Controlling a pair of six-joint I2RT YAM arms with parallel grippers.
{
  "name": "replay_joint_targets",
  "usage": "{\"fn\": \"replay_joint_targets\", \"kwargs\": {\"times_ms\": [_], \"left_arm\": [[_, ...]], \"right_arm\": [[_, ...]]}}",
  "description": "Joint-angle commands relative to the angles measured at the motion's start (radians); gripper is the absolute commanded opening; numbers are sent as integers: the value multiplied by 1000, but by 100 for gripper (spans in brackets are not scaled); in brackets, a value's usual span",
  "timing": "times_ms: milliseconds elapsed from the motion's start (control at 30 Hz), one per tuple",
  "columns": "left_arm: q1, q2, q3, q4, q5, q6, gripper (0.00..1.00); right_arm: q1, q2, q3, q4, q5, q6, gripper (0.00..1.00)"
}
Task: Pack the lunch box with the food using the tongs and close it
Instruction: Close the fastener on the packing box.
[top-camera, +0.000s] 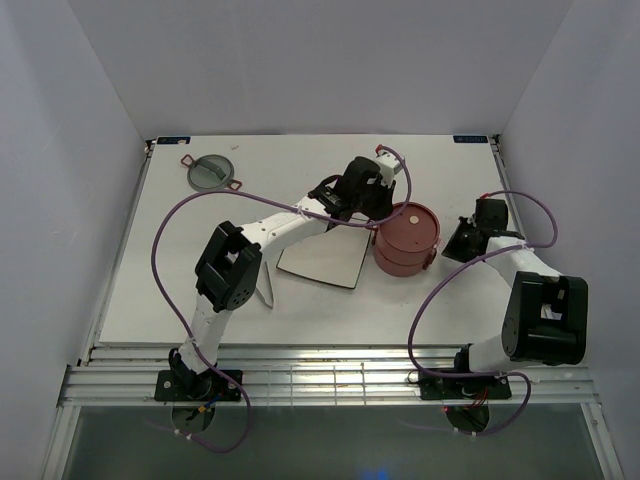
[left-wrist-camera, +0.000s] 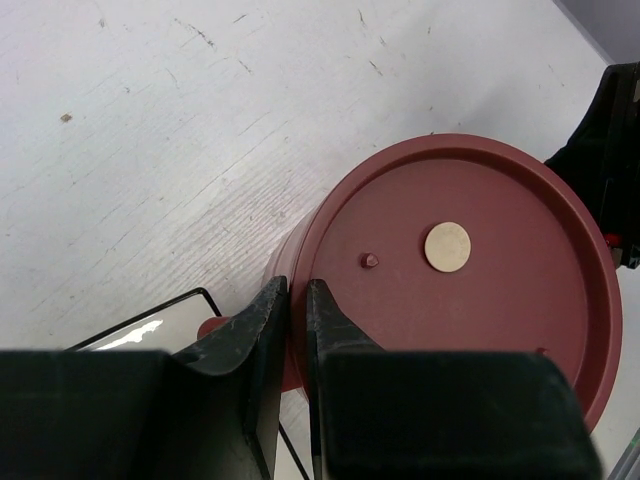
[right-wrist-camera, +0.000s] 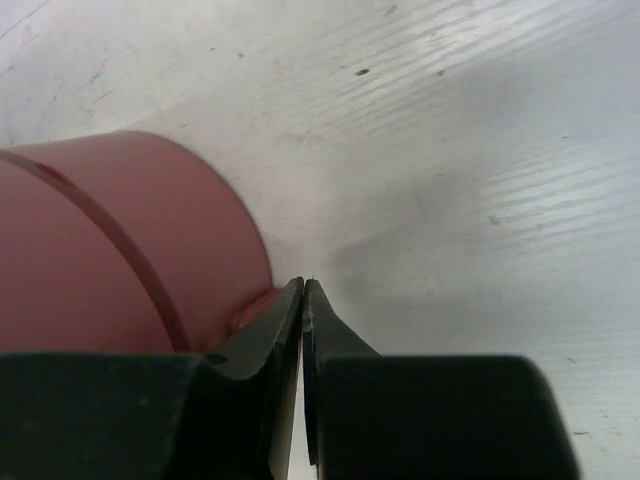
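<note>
**Step in hand: closing.** The box stands right of the worktop's centre. Its 2 bowls are stacked and a red disc lid is seated on top. No food shows on the visible part of the plate, so judge the packing done. The tongs lie free at the plate's left corner, toward the near edge.

**Grippers.** The left gripper sits astride the disc lid's far-left rim. Its jaws stand close together with a narrow gap and appear to pinch that rim. The right gripper rests low at the box's right wall, jaws together on nothing. Its tips are just beside a side handle; you cannot tell whether they touch it.

**Next move.** The top lid lies at the far left corner, well apart from the box. You need 1 arm free:
1. Release the rim.
2. Fetch the top lid.
3. Carry it level over the box and seat it square.

Steady the stack, or the bowls may shift.
</note>
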Motion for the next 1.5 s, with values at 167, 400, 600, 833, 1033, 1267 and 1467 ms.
{"fn": "replay_joint_targets", "kwargs": {"times_ms": [167, 400, 600, 833, 1033, 1267, 1467], "left_arm": [[-21, 51, -36, -81, 51, -45, 0], [-21, 51, -61, -49, 59, -69, 0], [-21, 49, -58, -27, 91, -71, 0], [-21, 64, -44, -37, 92, -77, 0], [-21, 64, -50, -41, 80, -82, 0], [-21, 55, -49, -44, 83, -77, 0], [-21, 66, -47, -31, 128, -102, 0]], "right_arm": [[-11, -64, -65, -64, 172, 26, 8], [54, -67, -80, 72, -101, 125, 8], [62, -16, -72, 194, -135, 173, 8], [23, -76, -103, 62, 115, 104, 8], [20, -127, -99, -50, 308, 70, 8], [37, -73, -40, -47, 241, 93, 8], [60, -7, -33, 202, -193, 177, 8]]}}
